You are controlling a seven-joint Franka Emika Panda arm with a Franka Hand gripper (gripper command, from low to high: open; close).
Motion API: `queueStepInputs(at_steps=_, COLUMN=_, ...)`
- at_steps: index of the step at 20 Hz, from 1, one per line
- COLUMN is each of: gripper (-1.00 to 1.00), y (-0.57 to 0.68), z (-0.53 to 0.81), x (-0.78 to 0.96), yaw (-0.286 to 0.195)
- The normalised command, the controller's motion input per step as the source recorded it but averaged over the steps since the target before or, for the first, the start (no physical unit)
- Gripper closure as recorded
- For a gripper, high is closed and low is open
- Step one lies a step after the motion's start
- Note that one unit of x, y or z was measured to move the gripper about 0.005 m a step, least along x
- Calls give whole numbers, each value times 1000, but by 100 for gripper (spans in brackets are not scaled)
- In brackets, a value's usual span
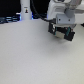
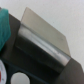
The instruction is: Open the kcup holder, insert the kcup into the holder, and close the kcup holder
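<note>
The kcup holder point(image 1: 58, 31) is a small black box on the white table at the exterior view's upper right. My gripper point(image 1: 62, 28) hangs right over it, and its fingers merge with the dark box, so I cannot tell their state. A small green patch point(image 1: 66, 33) shows at the box's right side; it may be the kcup. In the wrist view the holder's tan top and shiny silver edge fill the middle. A blurred teal-green shape point(image 2: 4, 27) sits beside it at the frame's edge. No fingertips show there.
A white bottle-like object point(image 1: 25, 12) stands at the back of the table, left of the arm, against a dark background. The white table point(image 1: 35, 60) stretches in front. In the wrist view a white round thing point(image 2: 20, 78) lies by the holder.
</note>
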Motion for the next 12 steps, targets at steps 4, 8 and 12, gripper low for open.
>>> queueStepInputs(at_steps=4, gripper=-100, y=352, z=0, x=-586, yaw=167)
queueStepInputs(at_steps=8, gripper=-100, y=391, z=0, x=-586, yaw=156)
queueStepInputs(at_steps=12, gripper=-100, y=396, z=-9, x=-579, yaw=155)
